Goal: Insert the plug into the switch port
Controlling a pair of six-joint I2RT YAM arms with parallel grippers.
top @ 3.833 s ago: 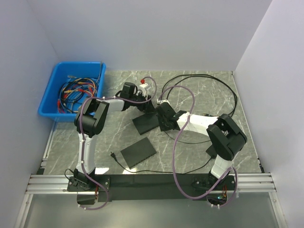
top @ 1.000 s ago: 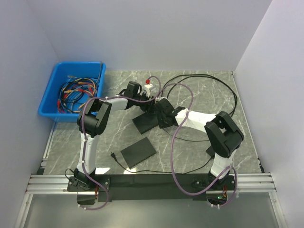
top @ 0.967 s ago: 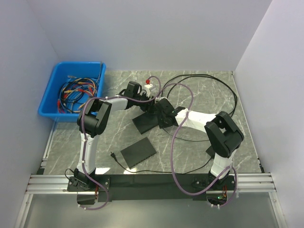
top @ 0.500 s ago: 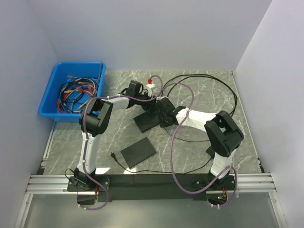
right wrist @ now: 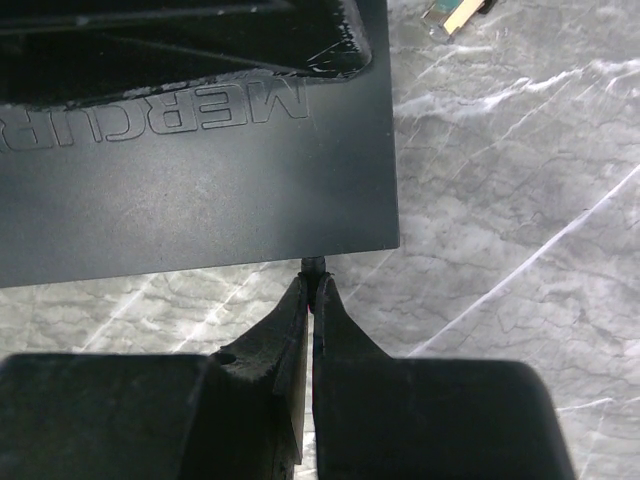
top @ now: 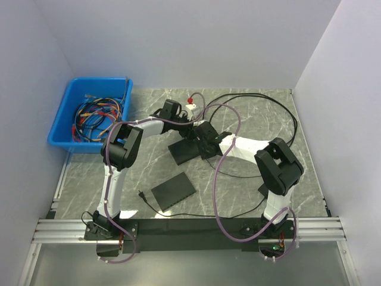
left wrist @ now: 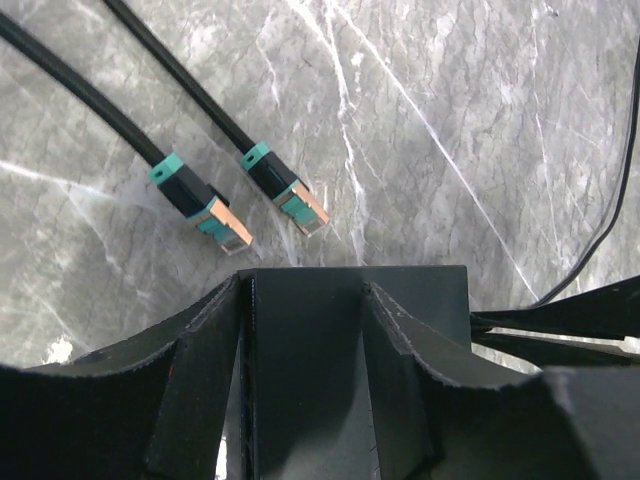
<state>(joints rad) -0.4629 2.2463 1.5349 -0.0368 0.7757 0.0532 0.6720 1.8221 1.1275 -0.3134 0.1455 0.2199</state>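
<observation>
Switch ports hidden. Two teal plugs lying loose. Left gripper jaws spread over switch; right gripper pressed together, tip contents unclear.

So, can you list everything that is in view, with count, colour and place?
far switch: 1, black, mid-table, between the grippers
near switch: 1, black, closer to the arm bases
plugs: 2, teal-booted, black-corded, just beyond the far switch
small plug: 1, black, left of the near switch
bin: 1, blue, back left, holding coloured cables
cable loop: 1, black, back right
left gripper: 1, black, jaws apart over the far switch
right gripper: 1, black, shut, tips at the far switch's edge
</observation>
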